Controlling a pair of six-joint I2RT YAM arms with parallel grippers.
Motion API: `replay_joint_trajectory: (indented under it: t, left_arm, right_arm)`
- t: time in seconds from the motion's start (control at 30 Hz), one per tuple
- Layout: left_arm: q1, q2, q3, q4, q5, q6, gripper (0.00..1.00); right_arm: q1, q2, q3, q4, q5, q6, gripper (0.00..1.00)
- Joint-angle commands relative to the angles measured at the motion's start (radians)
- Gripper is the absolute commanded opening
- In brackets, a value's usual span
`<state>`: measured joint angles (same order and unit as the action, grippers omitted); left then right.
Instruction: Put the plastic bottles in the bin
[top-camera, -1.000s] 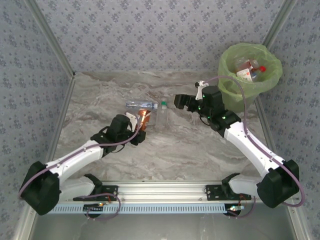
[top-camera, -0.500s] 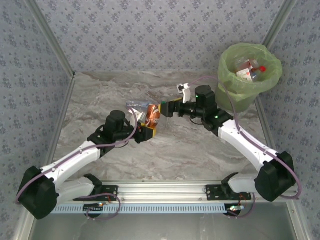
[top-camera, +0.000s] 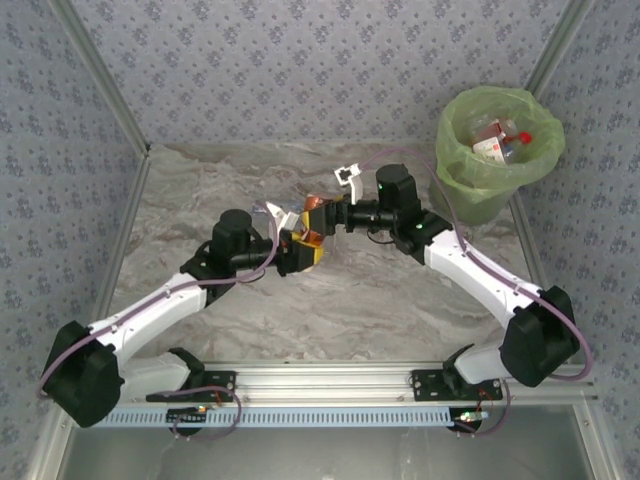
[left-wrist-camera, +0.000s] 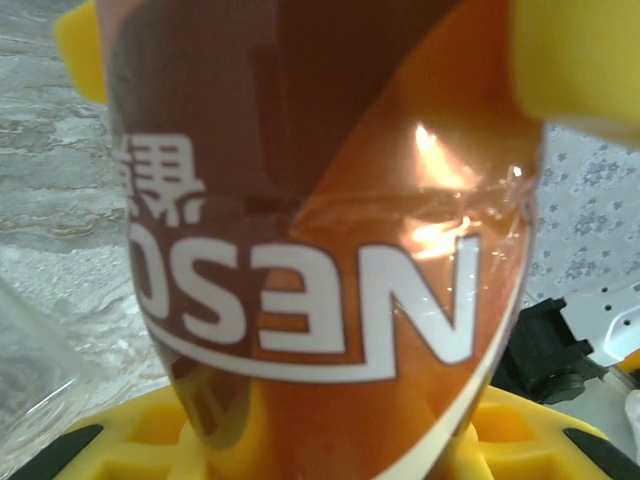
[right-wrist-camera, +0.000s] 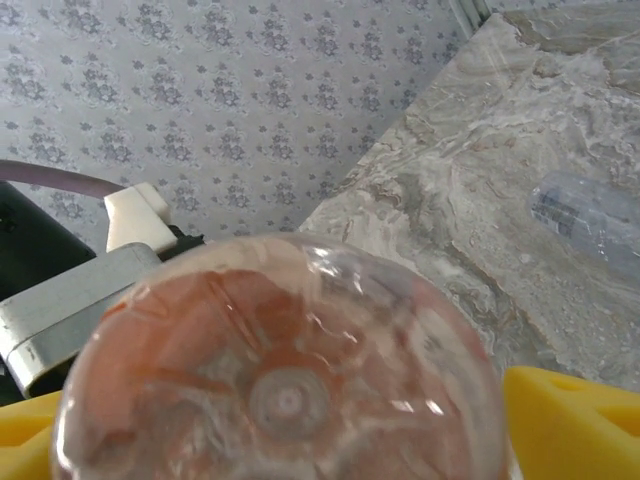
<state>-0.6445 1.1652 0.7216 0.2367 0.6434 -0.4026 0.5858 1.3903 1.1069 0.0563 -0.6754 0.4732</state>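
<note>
Several plastic bottles (top-camera: 497, 140) lie in the green-lined round bin (top-camera: 452, 178); left hand (top-camera: 300, 250) clamps an amber orange-labelled bottle (left-wrist-camera: 330, 250), right hand (top-camera: 328, 214) closure cannot be told; two clear bottles lie on the tabletop (top-camera: 380, 300).

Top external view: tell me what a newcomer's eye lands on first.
The two arms meet at mid-table, with the left hand and the right hand both at one amber bottle with an orange-brown label, which sits between the left hand's yellow pads. Next comes the bin with its lime-green liner at the far right corner, with red-labelled bottles lying inside it.
</note>
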Motion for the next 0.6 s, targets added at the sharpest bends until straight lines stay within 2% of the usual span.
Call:
replay_joint_trajectory:
  t: [0.0, 0.1, 0.2, 0.3, 0.33, 0.43, 0.5, 0.57]
  left_arm:
    - [-0.018, 0.021, 0.026, 0.064, 0.040, -0.019, 0.00]
    - [-0.023, 0.023, 0.035, 0.063, 0.040, -0.004, 0.00]
    - [-0.024, 0.020, 0.052, 0.028, 0.015, 0.028, 0.01]
    - [-0.024, 0.024, 0.065, -0.004, -0.027, 0.033, 0.61]
    - [-0.023, 0.022, 0.065, -0.007, -0.036, 0.034, 0.71]
    - [-0.023, 0.009, 0.060, -0.011, -0.064, 0.034, 0.92]
    - [-0.022, -0.008, 0.048, -0.013, -0.083, 0.039, 0.99]
    - [-0.022, -0.026, 0.040, -0.021, -0.117, 0.047, 0.99]
  right_arm:
    - [0.009, 0.008, 0.031, 0.062, -0.038, 0.038, 0.80]
    - [0.006, 0.004, 0.028, 0.056, -0.003, 0.033, 0.65]
    - [-0.005, -0.002, 0.025, 0.053, 0.022, 0.034, 0.56]
    - [-0.013, -0.010, 0.028, 0.030, 0.053, 0.027, 0.50]
    - [-0.016, -0.015, 0.028, 0.019, 0.074, 0.022, 0.49]
    - [-0.038, -0.039, 0.030, -0.032, 0.155, 0.013, 0.48]
    - [-0.070, -0.062, 0.038, -0.087, 0.220, 0.004, 0.49]
    - [-0.114, -0.083, 0.059, -0.171, 0.316, -0.002, 0.49]
